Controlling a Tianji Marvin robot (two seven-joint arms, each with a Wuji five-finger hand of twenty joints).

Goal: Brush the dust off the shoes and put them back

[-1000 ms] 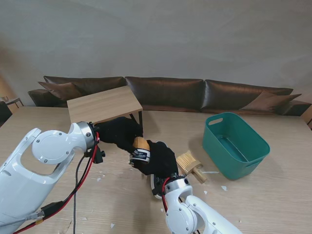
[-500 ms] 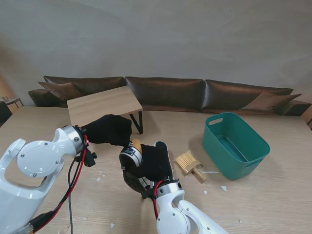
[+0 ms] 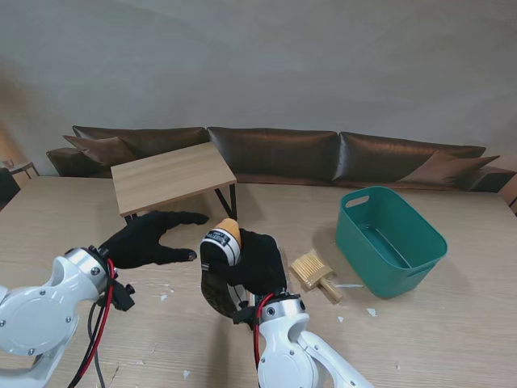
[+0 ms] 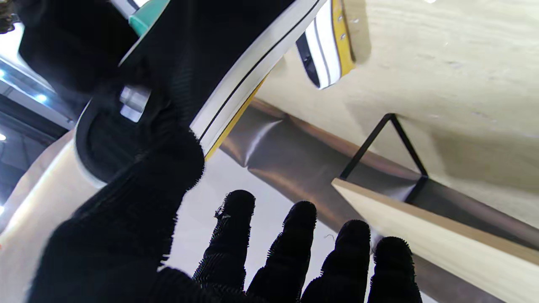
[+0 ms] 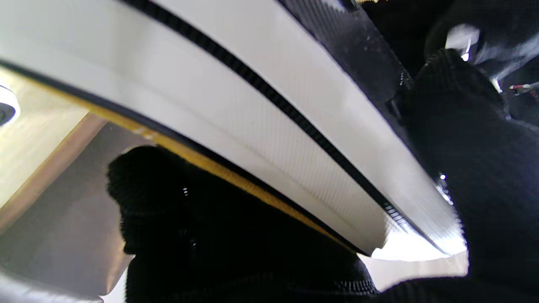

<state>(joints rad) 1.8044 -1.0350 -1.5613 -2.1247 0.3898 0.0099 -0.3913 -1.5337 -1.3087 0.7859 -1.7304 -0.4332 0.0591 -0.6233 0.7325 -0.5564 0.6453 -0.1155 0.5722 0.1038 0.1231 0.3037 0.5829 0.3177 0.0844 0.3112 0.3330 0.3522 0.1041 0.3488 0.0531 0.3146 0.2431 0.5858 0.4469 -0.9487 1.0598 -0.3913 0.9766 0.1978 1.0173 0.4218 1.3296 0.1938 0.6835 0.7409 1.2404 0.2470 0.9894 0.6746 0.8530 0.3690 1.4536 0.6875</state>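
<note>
Currently, the scene reads as follows.

Right hand: the right hand, low in the centre of the stand view, has its gloved fingers wrapped around a shoe and holds it lifted off the table.

Shoe in hand: black upper, white sidewall, yellow edge at the sole; its upper end leans slightly toward the right of the frame. The right wrist view shows the white sidewall clamped between dark fingers.

Left hand: the left hand, at lower left of the stand view, is spread wide and holds nothing; it sits just beside the shoe without touching it.

Second shoe: the left wrist view shows part of another shoe lying on the table top; the stand view does not show it clearly.

Brush: a wooden brush lies on the table right of centre, between the held shoe and the green tub. Neither hand touches it.

Small wooden table: the small wooden table stands at upper left, behind the left hand.

Progress: judged early. One shoe is picked up; the brush is untouched, so brushing and putting back both appear left to do.

Dust: pale flecks lie scattered on the table.
</note>
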